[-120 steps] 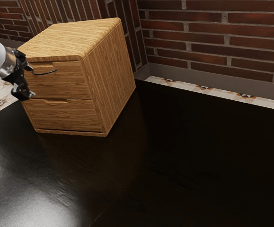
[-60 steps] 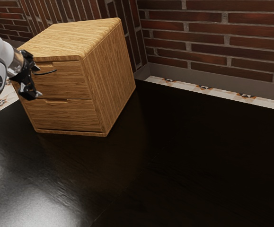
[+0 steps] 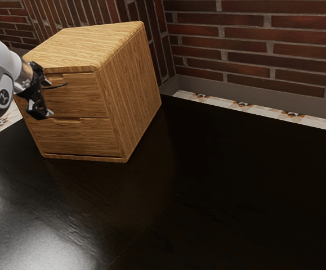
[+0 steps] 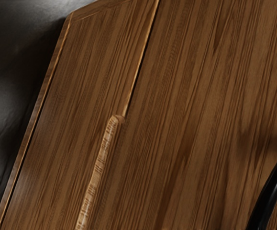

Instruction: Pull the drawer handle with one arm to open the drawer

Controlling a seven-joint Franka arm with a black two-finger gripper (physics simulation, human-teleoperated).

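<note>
Gripper [image 3: 45, 99] is up against the top drawer [image 3: 78, 98], jaws spread and empty, with the thin handle [image 3: 58, 87] lying crosswise just beside the upper finger.

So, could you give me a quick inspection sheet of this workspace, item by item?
Surface: dark glossy table, carrying the cabinet.
Job's things: wooden cabinet; top drawer and lower drawer both look shut; thin black handle on the top drawer.
Clutter: nothing seen.
End effector: open, right at the handle; contact unclear.
Cables: nothing seen.
Surroundings: brick wall; patterned tile floor behind the table.
</note>
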